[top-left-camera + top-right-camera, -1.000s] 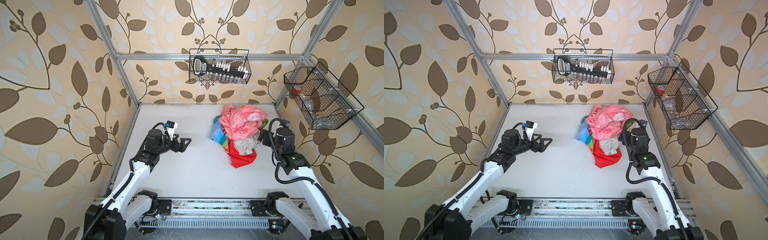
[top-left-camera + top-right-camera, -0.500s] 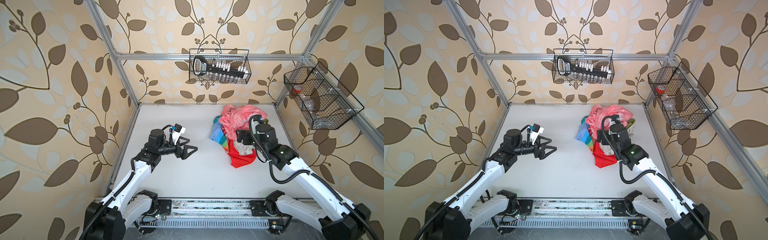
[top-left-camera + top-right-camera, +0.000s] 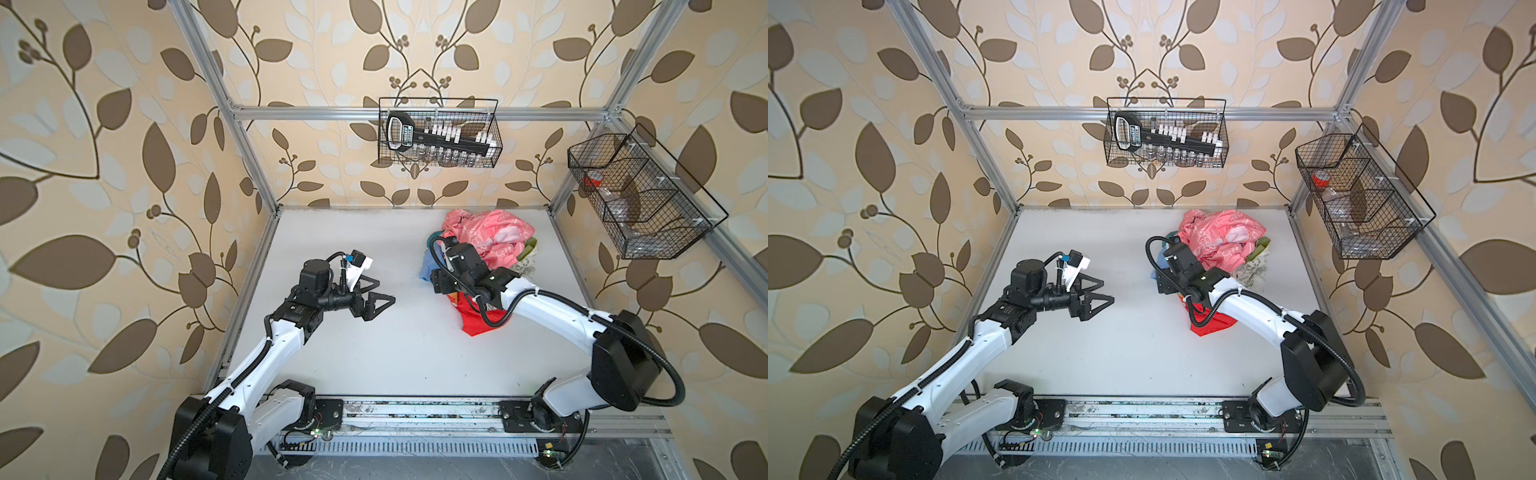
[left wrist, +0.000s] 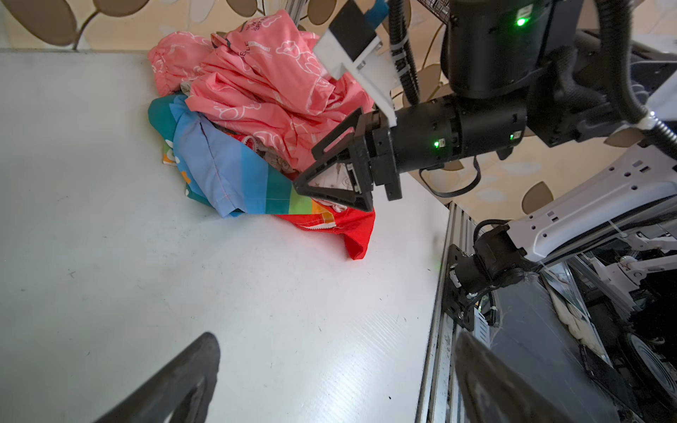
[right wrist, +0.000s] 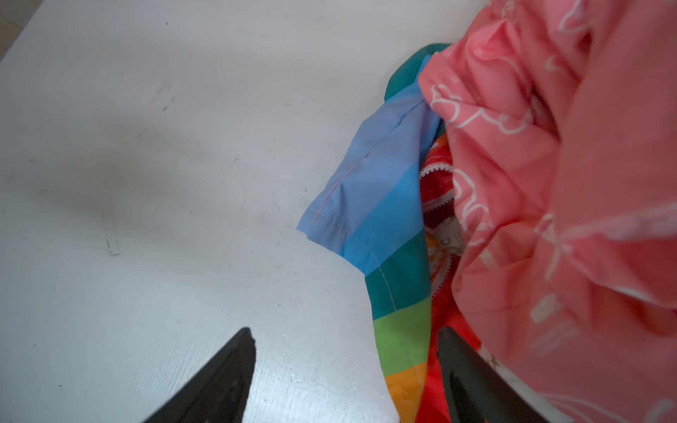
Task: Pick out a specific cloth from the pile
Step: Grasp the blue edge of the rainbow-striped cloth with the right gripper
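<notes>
Since the earlier frame, the right arm has swung from the right side of the pile [image 3: 490, 237] across to its left edge, and the left arm has reached a little further toward the middle of the table [image 3: 374, 353].

Nearest me, the left claw [image 3: 385, 290] hovers over bare table with its fingers spread. It holds nothing and is well apart from the fabrics.

Beyond it, the right claw [image 5: 344, 331] is low at the foot of the pile. Its fingers stand apart, one over bare table and the other against the fabrics, with the striped hem between them. Nothing is pinched yet.

The cloth [image 4: 234, 175] lies at the bottom of the pile. Its rainbow stripes and a blue flap stick out on the left, and its red area [image 3: 478, 326] trails toward me. The rest is buried under the pink cloth [image 3: 1217, 241]. A cream cloth [image 3: 1252, 270] sits on the right side.

Handling, as I judge it: the cloth is thin, light and limp, and likely to drag its neighbours along. Take hold at the exposed striped hem, then draw it out low and sideways.
</notes>
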